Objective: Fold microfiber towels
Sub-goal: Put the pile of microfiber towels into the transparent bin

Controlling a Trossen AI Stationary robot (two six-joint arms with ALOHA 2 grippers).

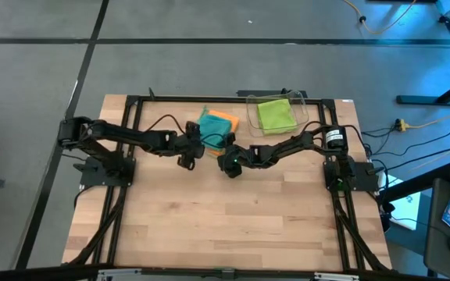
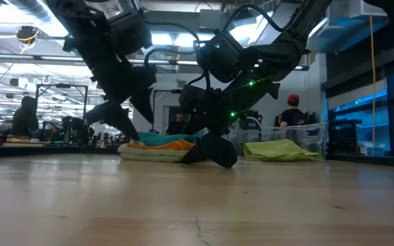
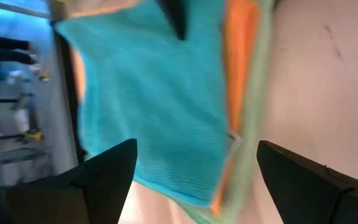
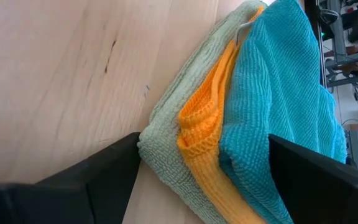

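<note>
A folded stack lies at the table's far middle: the teal towel (image 1: 212, 125) on top, the orange towel (image 1: 226, 119) under it, and the pale sage towel (image 4: 185, 124) at the bottom. The lime green towel (image 1: 276, 115) lies in the clear bin (image 1: 250, 100). My left gripper (image 1: 187, 156) is open at the stack's near left side, with the teal towel (image 3: 154, 93) ahead of its fingers. My right gripper (image 1: 229, 164) is open and low at the stack's near edge. Its fingers stand on either side of the layered edge (image 4: 210, 149). My right gripper has one finger (image 4: 114, 165) beside the sage layer and the other finger (image 4: 303, 168) beside the teal layer, at the stack's near edge. It comes slanting down from the table's right. I cannot tell whether either finger touches the cloth. The stack lies flat on the table.
The clear bin with the lime towel stands at the far right, close behind the right arm. Bare wood stretches from the stack to the table's near edge (image 1: 225, 261). People and benches show in the room beyond the table (image 2: 26, 113).
</note>
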